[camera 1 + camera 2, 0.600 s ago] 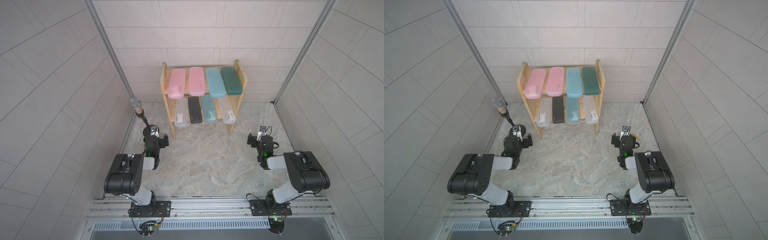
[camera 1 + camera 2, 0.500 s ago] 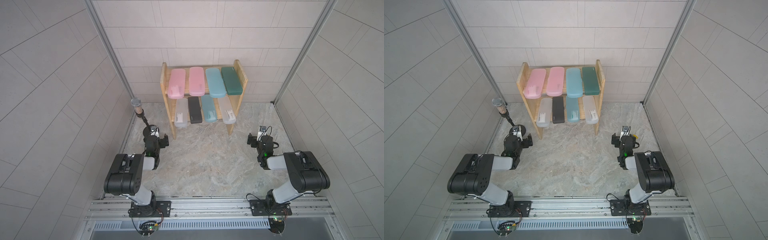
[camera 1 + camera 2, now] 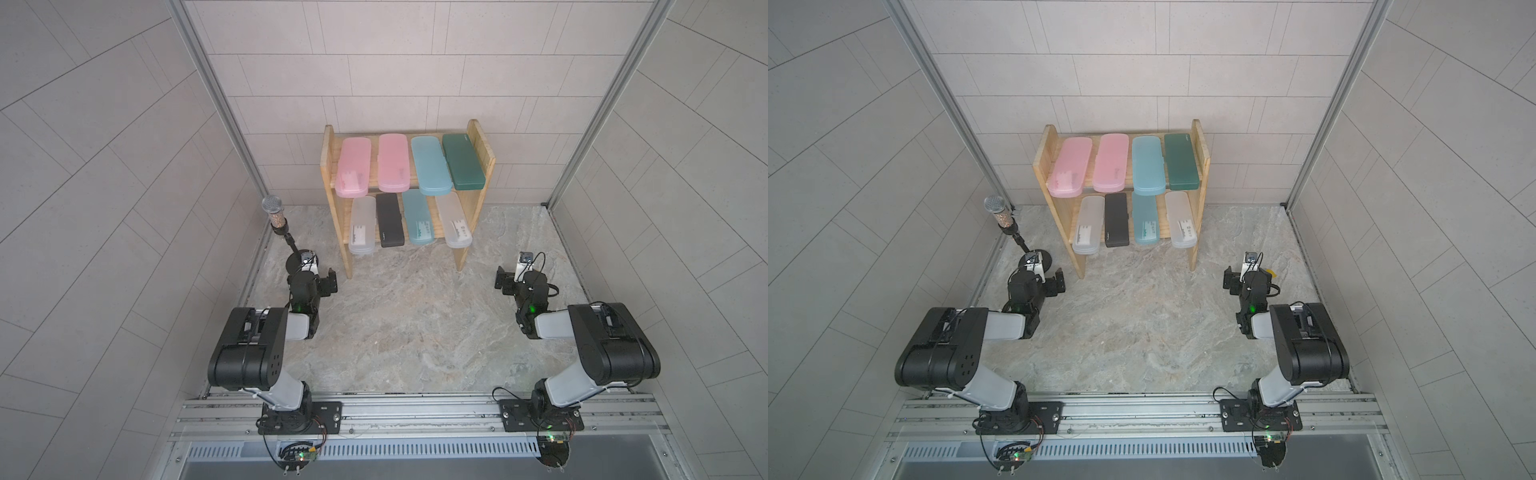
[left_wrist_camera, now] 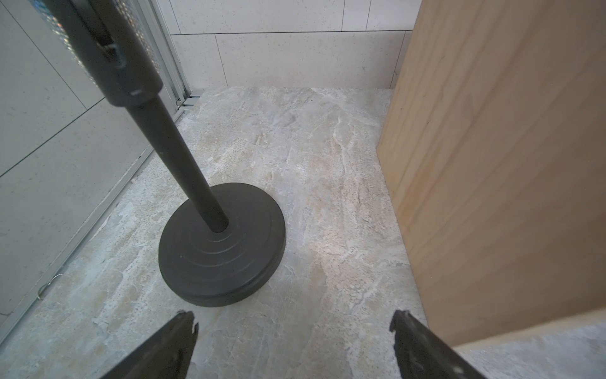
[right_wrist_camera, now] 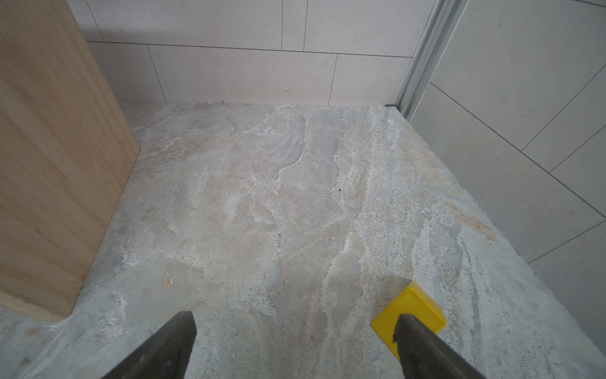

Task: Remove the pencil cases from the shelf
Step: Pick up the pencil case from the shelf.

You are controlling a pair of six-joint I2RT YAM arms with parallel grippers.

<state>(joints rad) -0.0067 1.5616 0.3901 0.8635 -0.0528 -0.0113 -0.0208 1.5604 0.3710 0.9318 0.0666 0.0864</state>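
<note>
Stone-patterned floor [image 3: 395,332], grey tiled walls [image 3: 415,62] on three sides. Shelf [image 3: 484,149] at upper centre in both top views, a little in front of the back wall. All eight pencil cases [image 3: 392,162] lie on it, four per tier (the lower ones overhang the front edge). Microphone stand [image 3: 272,204] left of the shelf, near the left gripper [image 4: 293,321]. Yellow block [image 5: 413,302] on the floor by the right gripper [image 5: 295,320]. Both arms folded low, jaws spread wide, holding nothing.

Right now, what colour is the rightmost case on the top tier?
Dark green; the case shows best in a top view.
</note>
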